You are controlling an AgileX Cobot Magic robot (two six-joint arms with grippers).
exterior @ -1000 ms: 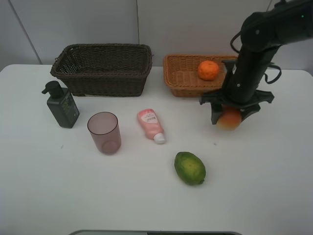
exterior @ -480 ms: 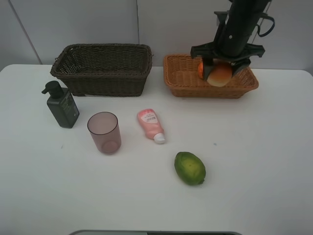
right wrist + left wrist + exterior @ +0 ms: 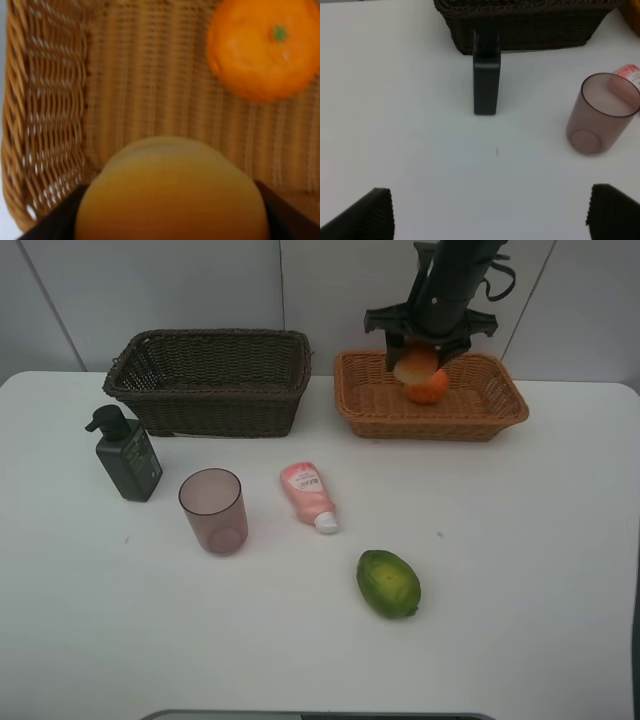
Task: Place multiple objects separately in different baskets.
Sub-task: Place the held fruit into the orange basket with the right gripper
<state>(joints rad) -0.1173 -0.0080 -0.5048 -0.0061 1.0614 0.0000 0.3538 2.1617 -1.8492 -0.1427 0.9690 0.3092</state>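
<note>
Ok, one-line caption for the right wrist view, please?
Peach gripped in the jaws over the tan basket, with the orange lying on its floor.

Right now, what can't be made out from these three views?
- Exterior high: the peach hides part of the orange; the tube has a label too small to read.
- Left wrist: the frame edge cuts off the left fingers; the cup and edge hide most of the tube.
- Right wrist: the blurred peach hides most of the right fingers.
</note>
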